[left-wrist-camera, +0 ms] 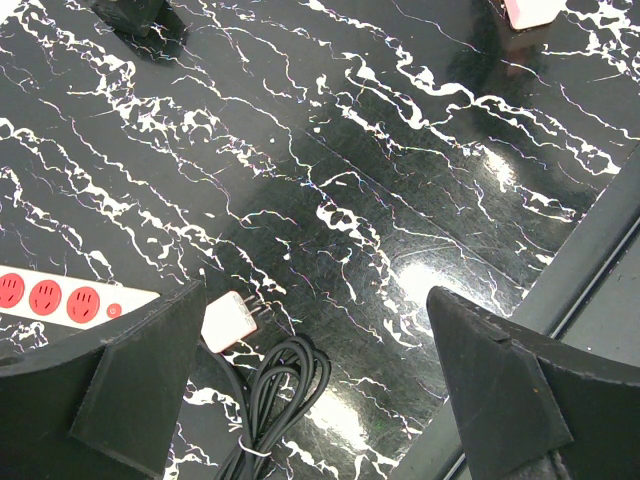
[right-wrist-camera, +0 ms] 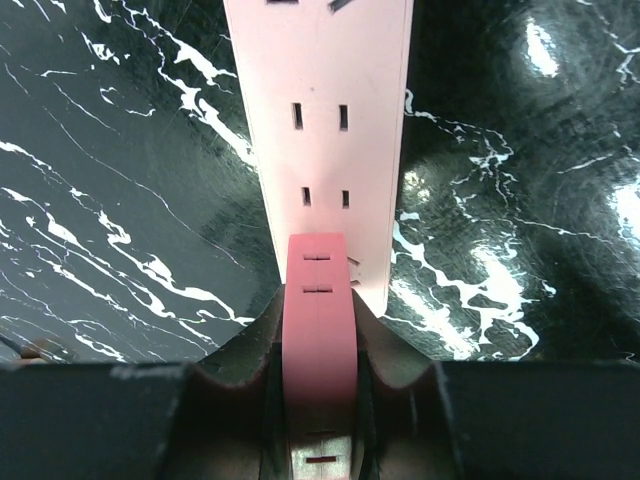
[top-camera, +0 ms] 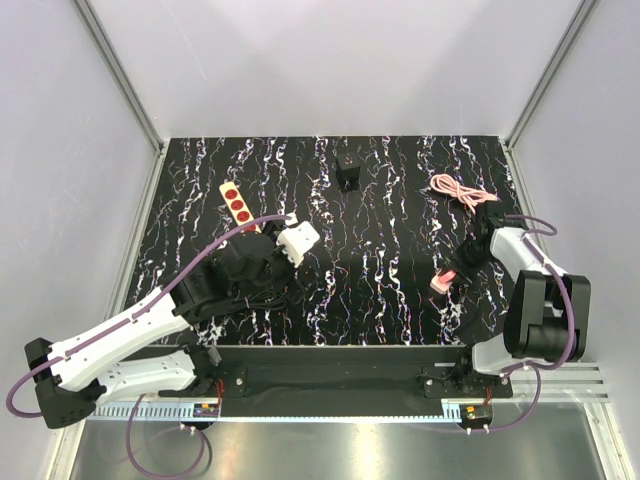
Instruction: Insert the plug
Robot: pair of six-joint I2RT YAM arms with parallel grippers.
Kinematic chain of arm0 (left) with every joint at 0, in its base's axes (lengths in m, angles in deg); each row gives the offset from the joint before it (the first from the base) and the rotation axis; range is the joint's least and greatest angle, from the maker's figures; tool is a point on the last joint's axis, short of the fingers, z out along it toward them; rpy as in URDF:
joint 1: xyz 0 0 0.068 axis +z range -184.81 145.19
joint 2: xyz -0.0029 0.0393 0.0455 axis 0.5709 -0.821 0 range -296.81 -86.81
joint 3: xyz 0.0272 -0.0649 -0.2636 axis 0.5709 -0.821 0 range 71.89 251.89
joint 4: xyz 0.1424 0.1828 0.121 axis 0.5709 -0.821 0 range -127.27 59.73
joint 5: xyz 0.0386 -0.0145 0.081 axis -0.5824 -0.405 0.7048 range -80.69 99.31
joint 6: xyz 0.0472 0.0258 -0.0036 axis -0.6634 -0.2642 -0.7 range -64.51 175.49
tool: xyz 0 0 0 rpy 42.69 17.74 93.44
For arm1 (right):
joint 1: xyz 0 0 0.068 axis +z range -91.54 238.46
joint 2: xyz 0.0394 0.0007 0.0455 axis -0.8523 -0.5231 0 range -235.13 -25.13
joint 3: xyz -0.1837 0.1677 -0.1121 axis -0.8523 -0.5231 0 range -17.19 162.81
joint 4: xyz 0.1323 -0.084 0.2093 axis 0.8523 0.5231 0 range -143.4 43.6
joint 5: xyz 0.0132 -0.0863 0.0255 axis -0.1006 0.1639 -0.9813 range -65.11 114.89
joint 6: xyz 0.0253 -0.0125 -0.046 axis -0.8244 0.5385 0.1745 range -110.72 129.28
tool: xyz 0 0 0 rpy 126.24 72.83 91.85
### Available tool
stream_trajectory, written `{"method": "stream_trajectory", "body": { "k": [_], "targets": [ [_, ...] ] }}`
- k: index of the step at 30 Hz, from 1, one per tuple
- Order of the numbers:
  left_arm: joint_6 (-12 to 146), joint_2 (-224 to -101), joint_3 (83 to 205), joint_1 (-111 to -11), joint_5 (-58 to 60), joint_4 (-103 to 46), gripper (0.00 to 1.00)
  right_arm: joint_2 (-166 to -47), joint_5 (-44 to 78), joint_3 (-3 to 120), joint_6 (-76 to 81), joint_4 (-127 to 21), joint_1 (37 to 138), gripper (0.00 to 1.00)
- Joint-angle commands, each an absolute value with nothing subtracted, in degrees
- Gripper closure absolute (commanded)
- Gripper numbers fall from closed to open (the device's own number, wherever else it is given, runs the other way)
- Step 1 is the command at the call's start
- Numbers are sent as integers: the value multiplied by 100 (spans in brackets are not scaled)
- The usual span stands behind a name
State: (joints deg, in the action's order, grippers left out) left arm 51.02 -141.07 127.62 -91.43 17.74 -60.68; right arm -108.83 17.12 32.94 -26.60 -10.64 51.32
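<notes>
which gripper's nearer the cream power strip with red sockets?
Left. The left gripper is open beside the end of the cream power strip; the right gripper is far across the table, shut on a pink plug.

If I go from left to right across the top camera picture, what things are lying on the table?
First the cream power strip with red sockets → small black block → coiled pink cable.
</notes>
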Motion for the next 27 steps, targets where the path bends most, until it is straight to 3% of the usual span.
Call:
{"method": "stream_trajectory", "body": {
  "k": [1,13,27],
  "targets": [
    [5074,-14078,12753,-9168,1880,-5954,1,-11178,1961,3528,-2588,-763,5125,100],
    [5039,-13955,12744,-9168,1960,-5997,1,-11916,2867,4539,-2237,521,5125,100],
    [5039,-13823,12753,-9168,1863,-5997,1,-12066,3015,4196,-2658,-67,5388,100]
  ]
}}
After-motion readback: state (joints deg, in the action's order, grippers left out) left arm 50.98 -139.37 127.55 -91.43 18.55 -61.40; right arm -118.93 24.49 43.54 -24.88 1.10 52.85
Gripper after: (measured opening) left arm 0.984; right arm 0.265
